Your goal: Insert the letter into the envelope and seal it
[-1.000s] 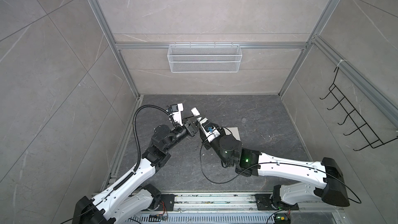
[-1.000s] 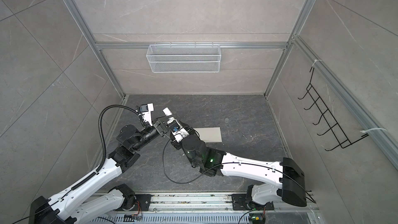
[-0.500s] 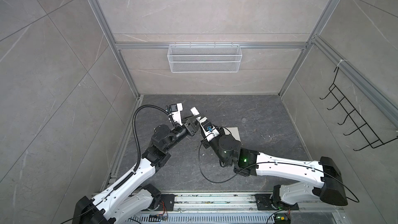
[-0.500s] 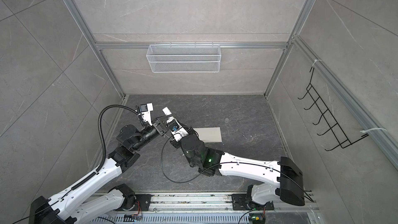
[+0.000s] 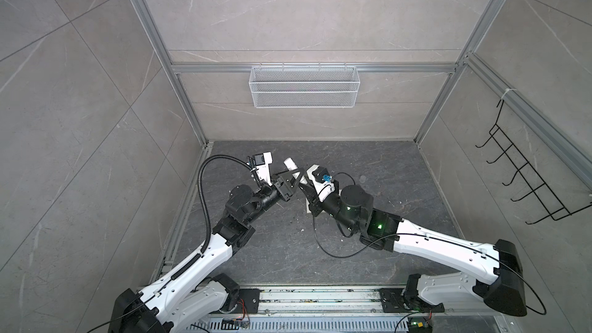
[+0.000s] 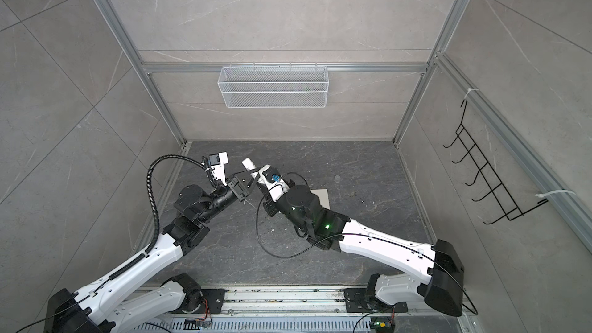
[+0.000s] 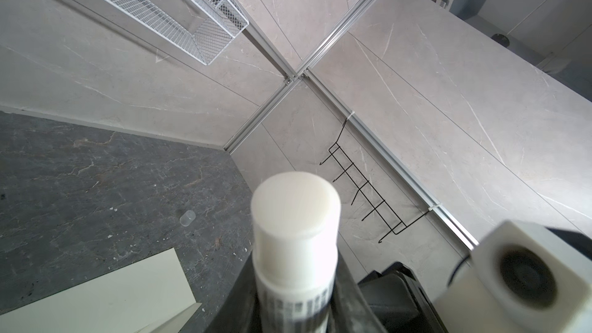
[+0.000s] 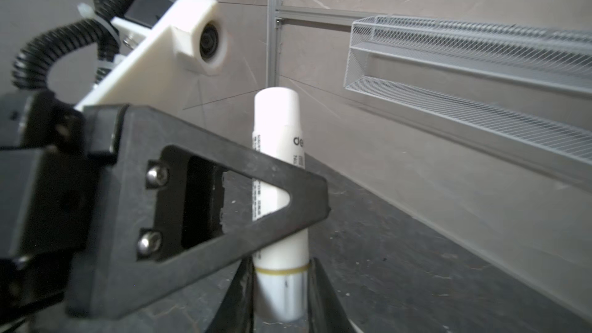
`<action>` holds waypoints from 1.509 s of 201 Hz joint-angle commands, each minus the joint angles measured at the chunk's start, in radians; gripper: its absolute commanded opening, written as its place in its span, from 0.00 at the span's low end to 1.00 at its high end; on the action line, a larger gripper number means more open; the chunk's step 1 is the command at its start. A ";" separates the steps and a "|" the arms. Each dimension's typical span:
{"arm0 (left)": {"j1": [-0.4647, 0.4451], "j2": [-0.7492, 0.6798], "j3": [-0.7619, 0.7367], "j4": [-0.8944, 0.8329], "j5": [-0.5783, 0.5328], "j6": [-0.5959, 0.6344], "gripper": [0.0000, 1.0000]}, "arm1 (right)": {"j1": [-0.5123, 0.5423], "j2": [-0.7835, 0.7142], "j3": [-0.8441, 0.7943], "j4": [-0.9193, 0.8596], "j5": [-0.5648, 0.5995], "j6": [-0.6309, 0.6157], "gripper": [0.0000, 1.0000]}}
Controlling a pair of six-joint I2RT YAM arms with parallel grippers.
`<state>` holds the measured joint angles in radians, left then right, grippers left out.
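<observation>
Lying flat on the table (image 6: 368, 219), the envelope (image 6: 321, 197) is sitting under the right arm (image 6: 378, 245), well apart from both grippers. In both top views only one cream corner is showing past that arm, so its long axis cannot be read there. The left wrist view is showing more of it (image 7: 96, 296): a long straight edge ending in a square corner, face up on the dark stone.

Above it, the two grippers are meeting over the middle of the table and sharing a glue stick (image 5: 290, 164). The left gripper (image 5: 296, 177) is pinching the tube around its middle, its jaws pressed onto the printed barrel. The right gripper (image 8: 282, 299) is clamping the tube's lower end, one finger on each side, just below a yellowish ring. The glue stick is standing tilted, its white top end pointing up and toward the back wall, its long axis running from the right gripper up through the left one.

A small clear cap (image 5: 363, 179) is resting on the table beyond the envelope, touching nothing.
</observation>
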<state>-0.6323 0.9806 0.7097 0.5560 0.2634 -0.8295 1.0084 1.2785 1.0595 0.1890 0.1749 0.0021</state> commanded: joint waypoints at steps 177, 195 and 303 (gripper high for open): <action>-0.006 -0.004 0.010 0.163 0.175 0.017 0.00 | -0.467 0.138 0.003 0.363 -1.018 0.737 0.00; -0.006 -0.001 0.010 0.162 0.147 0.003 0.00 | -0.451 0.110 0.011 0.263 -0.956 0.652 0.08; -0.006 -0.030 -0.007 0.137 0.081 0.015 0.00 | -0.085 -0.138 -0.127 0.019 -0.052 -0.110 0.74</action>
<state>-0.6350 0.9752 0.7017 0.6411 0.3420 -0.8391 0.8761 1.1461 0.9833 0.1757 -0.1032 0.0750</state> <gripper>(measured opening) 0.272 0.742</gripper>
